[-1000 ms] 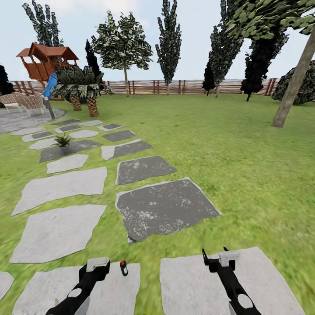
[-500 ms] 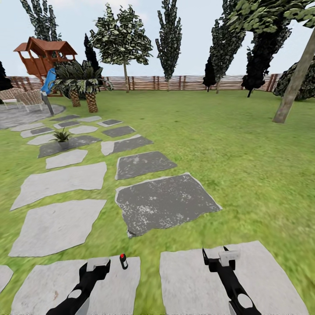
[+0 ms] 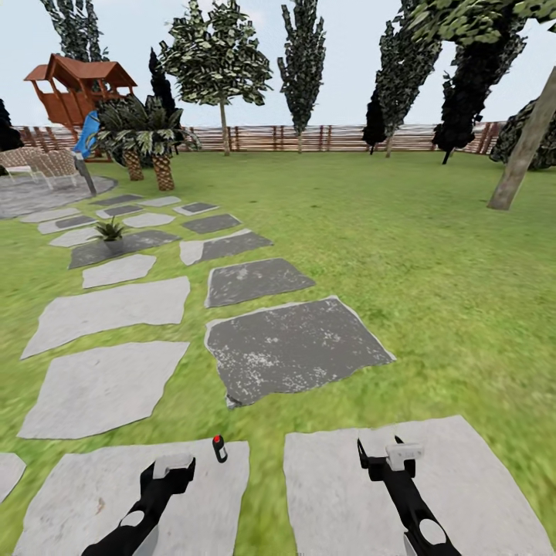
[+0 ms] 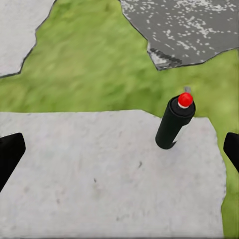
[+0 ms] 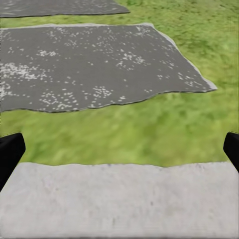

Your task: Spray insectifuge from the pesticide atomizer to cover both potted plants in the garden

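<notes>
- Two arms reach forward low in the head view; the left claw (image 3: 173, 469) hangs above a pale stepping stone (image 3: 93, 494), the right claw (image 3: 386, 455) above a second pale slab (image 3: 463, 479) to its right; a strip of grass runs between the two slabs
- In each wrist view the two dark fingertips (image 4: 10, 154) sit at opposite edges of the picture, so both claws stand wide apart and hold nothing
- One small dark cylinder with a red cap (image 3: 219, 448) stands upright on the far right corner of the left slab, just beyond and to the right of the left claw, not touching it; in the left wrist view it is a black tube topped by a red button (image 4: 175, 122), close to the slab's edge where the lawn (image 3: 401, 255) begins; no label, brand or writing can be read on it
- A dark speckled stone (image 3: 293, 347) lies beyond both slabs; further grey stones trail away to the far left
- A small spiky green plant (image 3: 110, 229) sits among those far stones
- Far left: a grey paved patio (image 3: 38, 193), a wooden playhouse (image 3: 77, 85) and low palms (image 3: 143, 135); a brown slatted fence (image 3: 324, 137) and tall trees close the far side of the garden
</notes>
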Available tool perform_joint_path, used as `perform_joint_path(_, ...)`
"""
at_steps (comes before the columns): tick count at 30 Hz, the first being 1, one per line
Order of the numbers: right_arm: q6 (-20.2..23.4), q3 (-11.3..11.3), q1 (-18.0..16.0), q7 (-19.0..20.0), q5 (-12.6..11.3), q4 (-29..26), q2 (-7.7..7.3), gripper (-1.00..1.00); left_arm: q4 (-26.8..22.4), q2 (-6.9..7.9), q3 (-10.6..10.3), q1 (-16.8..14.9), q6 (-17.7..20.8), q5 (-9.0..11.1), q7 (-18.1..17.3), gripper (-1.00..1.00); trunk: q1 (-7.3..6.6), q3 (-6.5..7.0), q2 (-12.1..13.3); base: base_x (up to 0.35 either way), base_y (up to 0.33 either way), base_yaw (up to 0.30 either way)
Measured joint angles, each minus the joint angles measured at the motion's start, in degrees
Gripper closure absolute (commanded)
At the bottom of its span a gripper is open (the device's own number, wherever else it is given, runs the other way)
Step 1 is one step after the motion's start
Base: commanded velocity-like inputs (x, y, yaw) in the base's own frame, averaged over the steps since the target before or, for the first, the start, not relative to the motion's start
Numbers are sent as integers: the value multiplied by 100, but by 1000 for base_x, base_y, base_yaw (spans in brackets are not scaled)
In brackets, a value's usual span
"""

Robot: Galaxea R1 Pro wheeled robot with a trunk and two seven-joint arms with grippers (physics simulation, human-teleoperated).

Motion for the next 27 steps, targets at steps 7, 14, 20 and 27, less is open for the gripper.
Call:
perform_joint_path(7,0,0,0,0,0,0,0,-100,0,-34,0,0,0,0,-5,-100,154,-189,-281,0,0,77)
perform_joint_path(14,0,2,0,0,0,0,0,-100,-4,-36,-1,-6,0,0,-1,-100,247,-369,-445,0,0,78)
perform_joint_path(20,0,0,0,0,0,-5,0,-100,-1,-36,0,-1,-4,0,-8,-100,247,-420,-445,0,0,73)
perform_joint_path(27,1,1,0,-1,0,-24,0,-100,-4,-36,-6,2,-20,-1,-9,-100,247,-433,-446,0,-82,11)
